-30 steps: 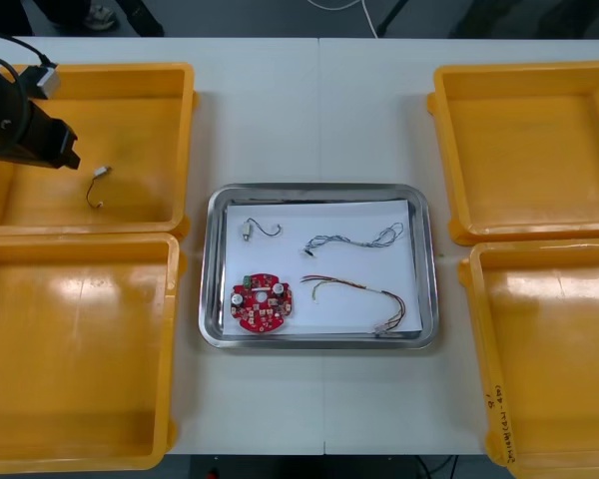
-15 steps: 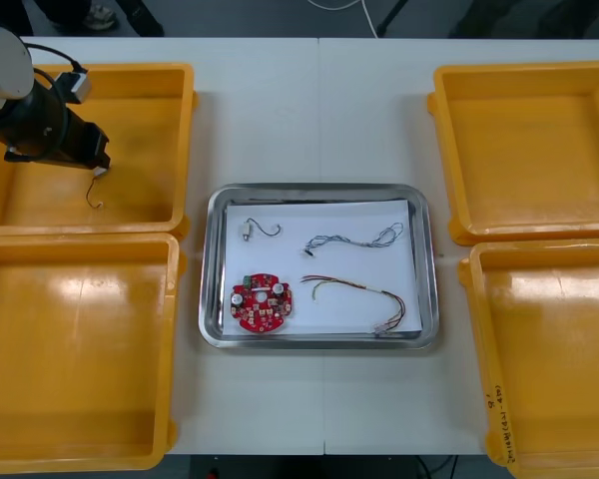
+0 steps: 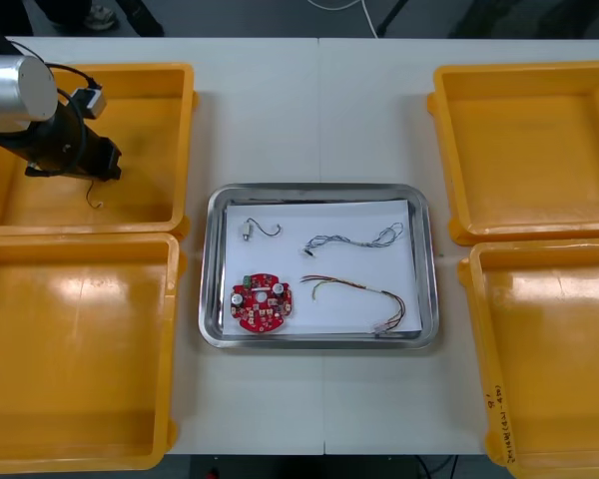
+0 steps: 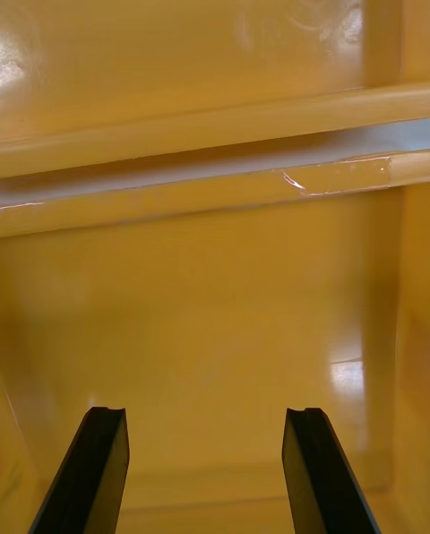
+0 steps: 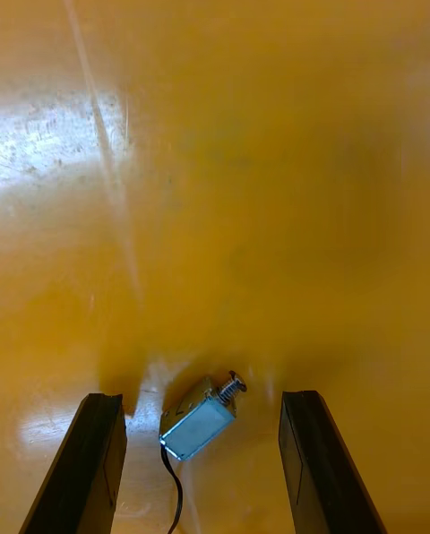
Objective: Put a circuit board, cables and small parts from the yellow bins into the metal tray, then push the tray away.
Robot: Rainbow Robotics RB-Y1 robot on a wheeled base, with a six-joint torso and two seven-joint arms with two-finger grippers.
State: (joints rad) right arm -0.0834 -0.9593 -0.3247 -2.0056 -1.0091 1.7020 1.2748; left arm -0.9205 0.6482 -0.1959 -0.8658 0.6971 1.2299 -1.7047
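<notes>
The left tool [image 5: 202, 398] hangs wide open in a yellow bin [image 5: 269, 185], the small metal part [image 5: 199, 419] askew between its fingers [image 5: 94, 462], so closing may clip a corner and spin it loose, while the right tool [image 4: 206, 413] waits open over another bin [image 4: 215, 301].

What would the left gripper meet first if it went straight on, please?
The left gripper, open in the far left yellow bin, would likely meet the small metal part between its fingers; depth unclear.

In the front view the left arm [image 3: 40, 130] hides the small metal part [image 5: 199, 413] in the far left yellow bin [image 3: 150, 90], leaving its thin black wire [image 3: 93, 200] trailing out at the arm's five o'clock.
</notes>
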